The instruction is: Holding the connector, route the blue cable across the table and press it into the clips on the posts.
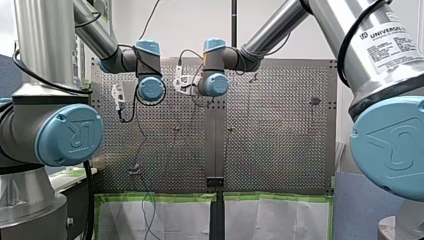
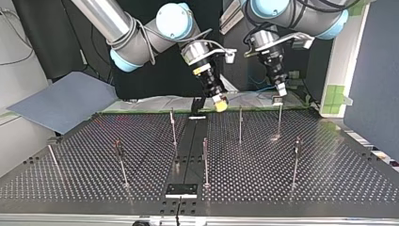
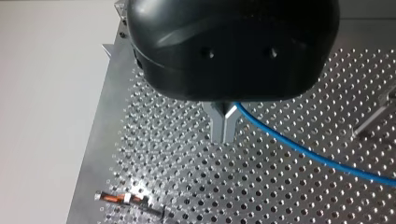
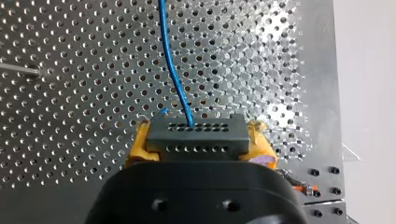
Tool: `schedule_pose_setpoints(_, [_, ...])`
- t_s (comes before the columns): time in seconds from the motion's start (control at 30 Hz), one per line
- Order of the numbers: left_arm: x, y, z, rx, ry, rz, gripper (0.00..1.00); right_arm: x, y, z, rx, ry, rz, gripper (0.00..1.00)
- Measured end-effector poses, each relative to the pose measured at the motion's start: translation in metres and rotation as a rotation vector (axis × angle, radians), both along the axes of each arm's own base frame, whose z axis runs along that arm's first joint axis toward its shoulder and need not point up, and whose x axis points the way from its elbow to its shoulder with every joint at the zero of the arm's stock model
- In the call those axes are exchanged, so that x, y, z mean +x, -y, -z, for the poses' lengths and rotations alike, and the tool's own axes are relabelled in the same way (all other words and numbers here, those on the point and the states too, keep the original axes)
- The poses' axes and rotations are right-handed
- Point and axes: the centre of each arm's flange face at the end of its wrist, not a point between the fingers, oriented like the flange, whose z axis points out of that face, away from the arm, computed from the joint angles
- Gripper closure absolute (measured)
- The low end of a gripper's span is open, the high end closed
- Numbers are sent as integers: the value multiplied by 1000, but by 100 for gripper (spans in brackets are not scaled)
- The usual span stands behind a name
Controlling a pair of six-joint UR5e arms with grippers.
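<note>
My right gripper (image 4: 196,140) has its yellow pads (image 4: 140,145) closed on the dark grey rectangular connector (image 4: 195,134), one pad on each short side. In the top view it hangs above the far edge of the perforated metal table (image 2: 329,179), close to the middle. The thin blue cable (image 4: 173,70) leaves the top face of the connector and runs away over the holes.

My left gripper (image 3: 224,133) is just to the right of it in the top view. Its metal fingers are nearly together, and the cable comes out at their root, so it seems to be pinched there. I cannot see how firmly.

No part of the cable lies in a clip yet, I judge. The thin upright metal posts (image 2: 205,160) stand nearer the camera, but the top of one is right by my left gripper's fingers in the top view.

The risks, as I judge them:
- If the arms separate too quickly, the cable between them goes tight and may pull out of the connector or slide through the metal fingers.
- If the cable is carried too low, it can catch on a wrong post and bend it.
- The clips are very small, so a small error to the side would press the cable beside the clip.
- The two grippers are near each other and could touch.
</note>
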Motion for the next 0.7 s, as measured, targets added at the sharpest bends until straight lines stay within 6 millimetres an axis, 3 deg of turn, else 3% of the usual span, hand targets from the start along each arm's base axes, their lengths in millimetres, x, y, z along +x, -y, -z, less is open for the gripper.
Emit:
schedule_pose_setpoints(0.27, [15, -11, -17, 7, -10, -38, 100, 13, 13, -1, 25, -21, -18, 100])
schedule_pose_setpoints(0.7, [44, -39, -34, 20, 9, -43, 100, 32, 33, -46, 11, 43, -44, 100])
